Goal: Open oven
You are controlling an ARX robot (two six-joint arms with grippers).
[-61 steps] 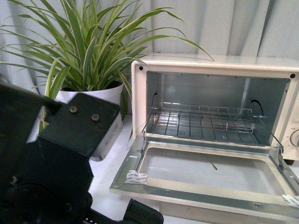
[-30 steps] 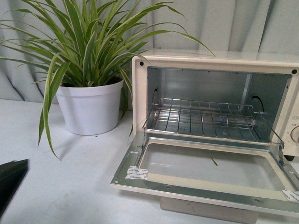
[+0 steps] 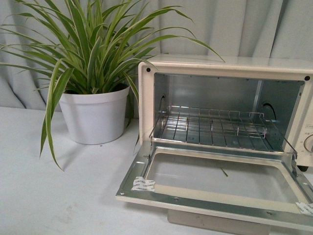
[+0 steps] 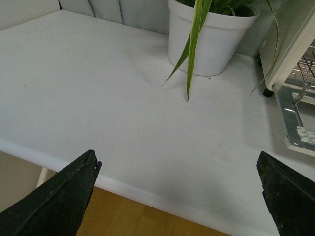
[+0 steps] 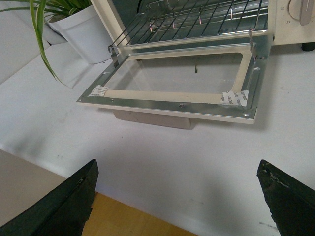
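Both jaws spread wide and empty, left gripper point(image 4: 177, 196) and right gripper point(image 5: 177, 196) hang off the toaster oven point(image 3: 225, 66), its door point(image 3: 215, 183) fully dropped (task apparently complete; keep arms clear).

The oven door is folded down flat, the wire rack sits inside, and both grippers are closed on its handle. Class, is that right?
Not quite. The oven door is down and the wire rack sits inside, but neither gripper holds anything. The wrist views show the left gripper and right gripper open, back over the table edge.
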